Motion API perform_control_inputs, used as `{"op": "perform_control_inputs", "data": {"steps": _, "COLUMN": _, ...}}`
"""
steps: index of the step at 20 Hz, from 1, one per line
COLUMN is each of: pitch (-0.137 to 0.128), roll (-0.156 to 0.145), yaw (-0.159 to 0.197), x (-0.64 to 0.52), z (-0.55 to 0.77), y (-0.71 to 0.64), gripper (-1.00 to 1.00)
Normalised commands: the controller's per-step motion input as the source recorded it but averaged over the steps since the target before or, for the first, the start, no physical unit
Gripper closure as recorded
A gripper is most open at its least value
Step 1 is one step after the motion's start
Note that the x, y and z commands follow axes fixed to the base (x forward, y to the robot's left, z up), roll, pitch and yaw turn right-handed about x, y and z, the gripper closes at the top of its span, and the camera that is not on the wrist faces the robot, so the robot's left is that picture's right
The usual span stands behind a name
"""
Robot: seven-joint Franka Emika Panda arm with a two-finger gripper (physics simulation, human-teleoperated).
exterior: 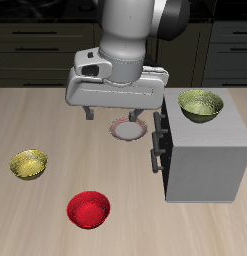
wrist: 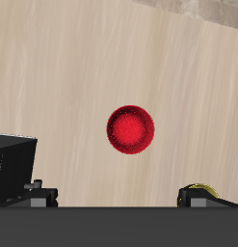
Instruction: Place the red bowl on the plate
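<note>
The red bowl (exterior: 89,210) sits upright and alone on the wooden desk (exterior: 55,120) near its front edge, well apart from the plate (exterior: 128,129), which lies farther back, partly hidden behind the arm. The tool (exterior: 114,113) hangs above the desk near the plate, holding nothing; its fingers are spread. A yellow-green bowl (exterior: 29,164) rests on the desk, another (exterior: 200,105) atop a grey cabinet (exterior: 203,155).
</note>
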Motion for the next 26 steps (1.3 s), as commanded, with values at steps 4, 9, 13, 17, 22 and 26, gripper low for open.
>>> {"op": "perform_control_inputs", "data": {"steps": 4, "pitch": 0.007, "roll": 0.015, "yaw": -0.005, "x": 0.17, "z": 0.00, "y": 0.12, "gripper": -1.00}}
{"op": "perform_control_inputs", "data": {"steps": 9, "pitch": -0.008, "roll": -0.008, "yaw": 0.005, "x": 0.14, "z": -0.01, "y": 0.03, "gripper": -1.00}}
{"op": "perform_control_inputs", "data": {"steps": 13, "pitch": 0.026, "roll": 0.008, "yaw": -0.017, "x": 0.18, "z": -0.11, "y": 0.03, "gripper": -1.00}}
{"op": "perform_control_inputs", "data": {"steps": 17, "pitch": 0.026, "roll": 0.002, "yaw": -0.032, "x": 0.14, "z": -0.07, "y": 0.06, "gripper": -1.00}}
{"op": "perform_control_inputs", "data": {"steps": 22, "pitch": 0.005, "roll": 0.019, "yaw": 0.005, "x": 0.10, "z": -0.10, "y": 0.16, "gripper": -1.00}}
{"op": "perform_control_inputs", "data": {"steps": 26, "pitch": 0.025, "roll": 0.009, "yaw": 0.006, "x": 0.05, "z": -0.18, "y": 0.06, "gripper": -1.00}}
